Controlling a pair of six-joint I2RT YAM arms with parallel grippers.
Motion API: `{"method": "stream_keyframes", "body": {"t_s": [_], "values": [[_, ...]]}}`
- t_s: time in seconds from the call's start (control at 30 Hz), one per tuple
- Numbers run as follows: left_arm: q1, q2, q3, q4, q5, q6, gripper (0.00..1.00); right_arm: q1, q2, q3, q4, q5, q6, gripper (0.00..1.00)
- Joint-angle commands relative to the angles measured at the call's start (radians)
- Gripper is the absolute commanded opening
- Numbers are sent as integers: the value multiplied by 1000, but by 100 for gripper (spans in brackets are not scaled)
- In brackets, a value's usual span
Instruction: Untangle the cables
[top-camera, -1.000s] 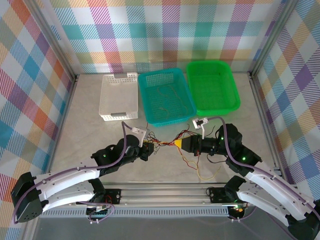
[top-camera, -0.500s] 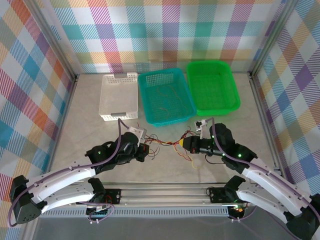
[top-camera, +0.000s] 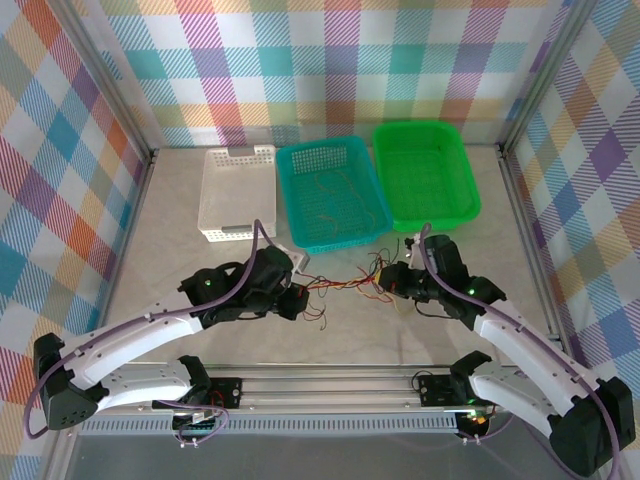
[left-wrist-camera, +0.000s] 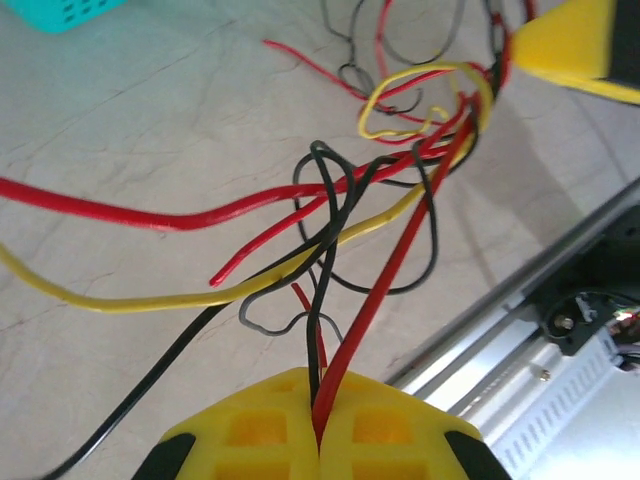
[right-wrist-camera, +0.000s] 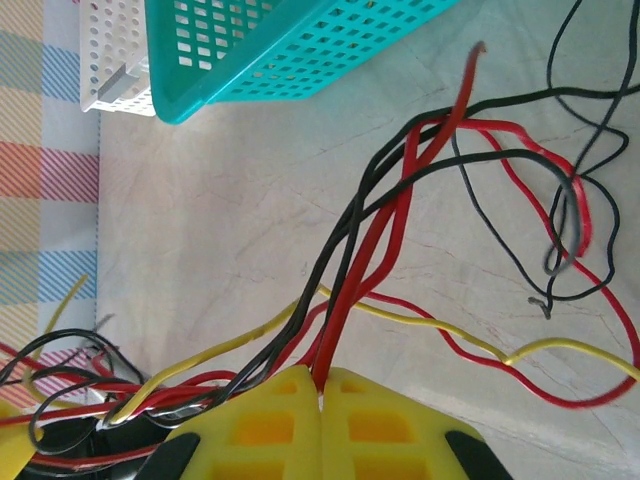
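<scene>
The cables (top-camera: 340, 285), thin red, black and yellow wires, stretch in a tangle between my two grippers above the table. In the left wrist view my left gripper (left-wrist-camera: 320, 395) is shut on a red and a black cable, and the knot of cables (left-wrist-camera: 400, 150) hangs in front of it. My right gripper (right-wrist-camera: 320, 385) is shut on red cables, with black and yellow ones running past its fingers. From above, the left gripper (top-camera: 295, 298) sits left of the tangle and the right gripper (top-camera: 387, 283) right of it. One yellow right fingertip (left-wrist-camera: 575, 45) shows beyond the knot.
A teal basket (top-camera: 300, 200) with several loose wires stands just behind the tangle, between a white basket (top-camera: 238, 192) on its left and a green basket (top-camera: 425, 172) on its right. The metal rail (top-camera: 330, 385) runs along the near edge.
The right gripper has drawn back to the right, widening the gap, and the cables now stretch out between the two grippers. The left wrist has risen slightly and turned.
</scene>
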Motion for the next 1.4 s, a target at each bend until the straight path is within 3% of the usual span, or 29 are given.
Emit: {"method": "stream_keyframes", "body": {"t_s": [0.0, 0.1, 0.17, 0.37, 0.43, 0.53, 0.67, 0.83, 1.0, 1.1, 1.23, 1.37], "values": [[2, -62, 36, -196, -2, 28, 0, -82, 29, -53, -101, 157, -28, 0], [8, -61, 45, -197, 40, 39, 0, -98, 58, -59, -98, 170, -47, 0], [13, -61, 39, -179, 77, 33, 0, -99, 65, -61, -57, 114, -75, 2], [15, -32, 13, -99, 129, -1, 0, -98, -14, -86, 121, -164, -136, 48], [16, -22, 18, -81, 122, -14, 0, -98, -55, -87, 120, -182, -156, 54], [17, -17, 32, -57, 101, -35, 0, -98, -102, -93, 72, -123, -140, 56], [18, -2, 66, -24, 114, -52, 0, -96, -89, -145, 166, -216, -63, 55], [18, 5, 83, 19, 138, -39, 0, -53, -10, -211, 356, -264, 30, 47], [18, 13, 89, 22, 68, -40, 0, 9, 51, -212, 396, -230, 0, 41], [19, -10, 88, 55, 26, -81, 0, 77, 60, -221, 392, -150, -81, 44], [20, -30, 99, 90, 8, -151, 0, 187, 52, -252, 437, -12, -168, 57], [19, -22, 125, 94, 24, -193, 0, 220, 50, -295, 505, 57, -192, 62]]}}
